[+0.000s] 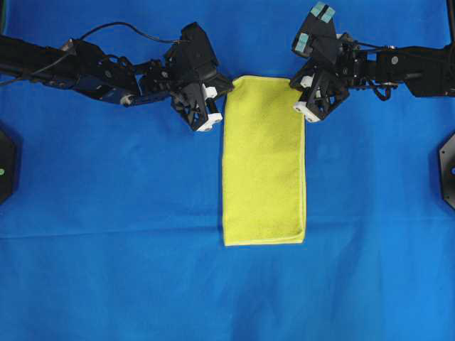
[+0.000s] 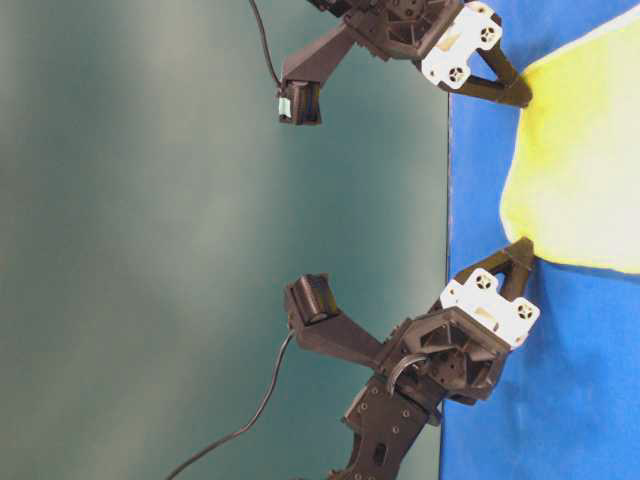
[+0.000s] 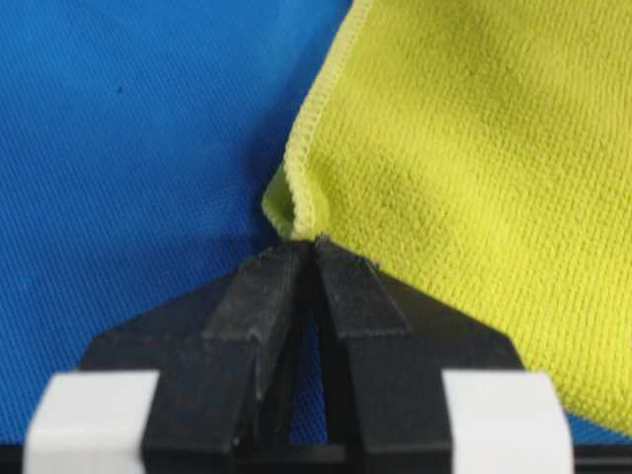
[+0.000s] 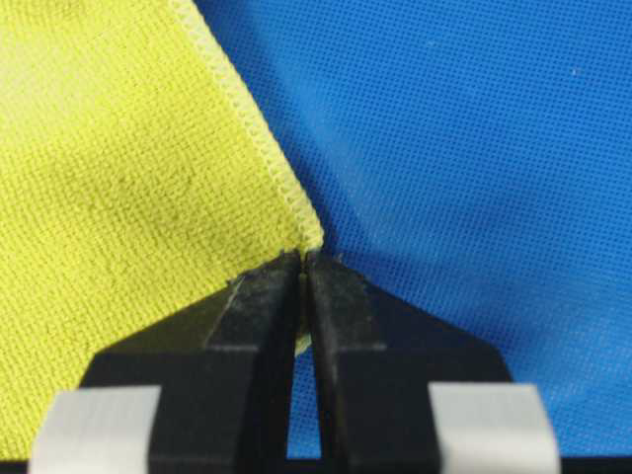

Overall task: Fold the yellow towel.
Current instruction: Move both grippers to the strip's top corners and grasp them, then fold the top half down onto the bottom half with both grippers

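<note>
The yellow towel [image 1: 264, 163] lies on the blue cloth as a long narrow rectangle, running from the far side toward the near side. My left gripper [image 1: 229, 87] is at its far left corner. In the left wrist view the left gripper [image 3: 314, 242] is shut, and the hemmed corner of the towel [image 3: 464, 168] puckers up at its tips. My right gripper [image 1: 293, 83] is at the far right corner. In the right wrist view the right gripper [image 4: 302, 257] is shut, with a sliver of the towel [image 4: 118, 178] pinched between its fingers. The towel [image 2: 580, 170] stays flat.
A large blue cloth [image 1: 106, 270] covers the whole table under the towel. Black fixtures sit at the left edge [image 1: 6, 163] and the right edge [image 1: 448, 167]. Both arms reach in from the far sides, with a cable over the left one.
</note>
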